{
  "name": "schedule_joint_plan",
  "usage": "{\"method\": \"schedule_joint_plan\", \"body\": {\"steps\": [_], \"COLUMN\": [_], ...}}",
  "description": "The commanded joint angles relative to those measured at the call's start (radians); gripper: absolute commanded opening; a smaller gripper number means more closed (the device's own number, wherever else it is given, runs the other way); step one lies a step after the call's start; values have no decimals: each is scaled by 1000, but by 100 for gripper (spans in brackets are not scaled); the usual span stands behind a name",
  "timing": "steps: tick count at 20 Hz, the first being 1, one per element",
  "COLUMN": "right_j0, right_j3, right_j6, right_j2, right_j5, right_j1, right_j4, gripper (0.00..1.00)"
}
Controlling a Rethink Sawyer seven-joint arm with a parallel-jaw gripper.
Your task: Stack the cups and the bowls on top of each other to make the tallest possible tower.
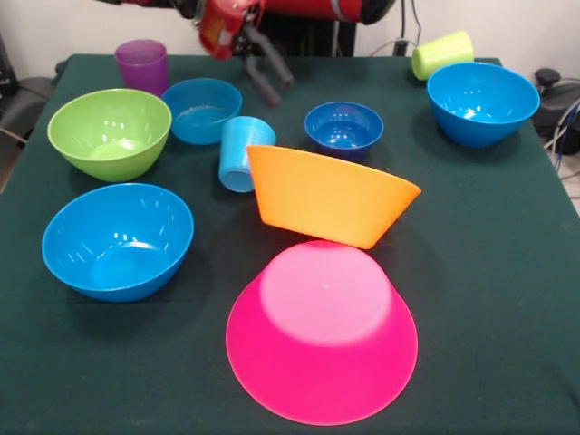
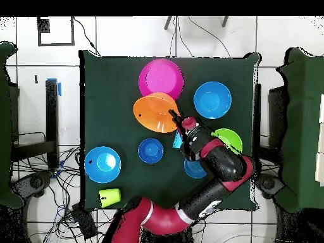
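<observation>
The big pink bowl (image 1: 322, 344) (image 2: 161, 77) lies upside down near the table's front. The big orange bowl (image 1: 326, 195) (image 2: 155, 112) is tipped on its side behind it, its base touching the pink bowl's base. The small dark-blue bowl (image 1: 343, 127) (image 2: 150, 150) stands apart, upright. The light-blue cup (image 1: 243, 152) lies on its side next to the orange bowl. My gripper (image 1: 279, 89) (image 2: 174, 116) hangs open and empty above the table, over the edge of the orange bowl. The purple cup (image 1: 142, 65) stands upright at the back. The yellow-green cup (image 1: 442, 54) (image 2: 109, 197) lies on its side.
The green bowl (image 1: 110, 131) (image 2: 231, 139), the small light-blue bowl (image 1: 201, 109) and a medium blue bowl (image 1: 118, 240) (image 2: 212, 99) stand upright on one side. The other medium blue bowl (image 1: 482, 101) (image 2: 102, 164) stands on the opposite side. The arm hides the purple cup in the overhead view.
</observation>
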Motion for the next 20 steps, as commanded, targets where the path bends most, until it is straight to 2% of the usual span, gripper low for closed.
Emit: {"method": "schedule_joint_plan", "body": {"steps": [1, 5, 7, 9, 13, 17, 20], "right_j0": [-49, -60, -57, -48, -45, -34, 6], "right_j3": [-206, -303, -311, -305, -300, -314, -341], "right_j6": [-419, -519, -525, -514, -482, -438, -278], "right_j2": [88, 22, 16, 24, 29, 35, 64], "right_j5": [91, 35, 25, 15, 80, 100, 78], "right_j1": [301, 323, 326, 323, 302, 296, 294], "right_j4": [-330, -519, -547, -547, -560, -570, -613], "gripper": [100, 100, 100, 100, 100, 100, 100]}}
